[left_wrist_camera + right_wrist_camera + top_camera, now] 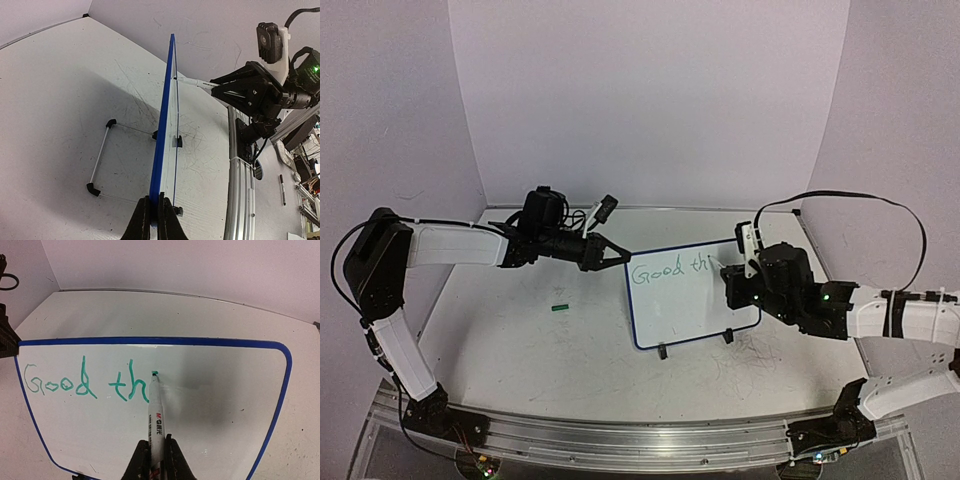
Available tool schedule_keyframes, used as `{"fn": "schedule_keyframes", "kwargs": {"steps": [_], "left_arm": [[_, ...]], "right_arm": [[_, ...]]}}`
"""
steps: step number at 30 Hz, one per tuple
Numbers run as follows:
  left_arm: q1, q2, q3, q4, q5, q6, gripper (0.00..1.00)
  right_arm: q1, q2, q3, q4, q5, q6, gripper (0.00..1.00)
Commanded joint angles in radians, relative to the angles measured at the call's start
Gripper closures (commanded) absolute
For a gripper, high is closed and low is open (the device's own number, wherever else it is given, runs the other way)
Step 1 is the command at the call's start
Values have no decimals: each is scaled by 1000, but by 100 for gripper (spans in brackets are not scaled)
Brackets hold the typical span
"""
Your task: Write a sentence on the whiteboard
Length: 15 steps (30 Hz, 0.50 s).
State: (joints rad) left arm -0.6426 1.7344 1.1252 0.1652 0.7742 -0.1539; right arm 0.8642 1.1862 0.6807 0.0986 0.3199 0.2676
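The left arm (450,243) stretches rightward from its raised elbow, the left gripper (610,253) pinched closed on a corner of the whiteboard (700,305), while the right arm (880,315) folds inward, the right gripper (157,452) clamped around a marker (156,410).

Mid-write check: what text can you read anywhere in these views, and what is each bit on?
"Good th": green handwriting on the whiteboard, with a green dot where the next letter begins.
"M&G": printed on the barrel of the marker.
Smaller print below that logo: too blurred to read.
Nothing else is legible.
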Motion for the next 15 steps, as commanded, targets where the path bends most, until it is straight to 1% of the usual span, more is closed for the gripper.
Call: {"fn": "schedule_keyframes", "kwargs": {"steps": [1, 15], "left_arm": [[-19, -30, 11, -7, 18, 28, 100], [-19, -33, 11, -7, 18, 28, 100]], "right_arm": [[-4, 14, 23, 5, 21, 12, 100], [-4, 26, 13, -24, 24, 29, 100]]}}
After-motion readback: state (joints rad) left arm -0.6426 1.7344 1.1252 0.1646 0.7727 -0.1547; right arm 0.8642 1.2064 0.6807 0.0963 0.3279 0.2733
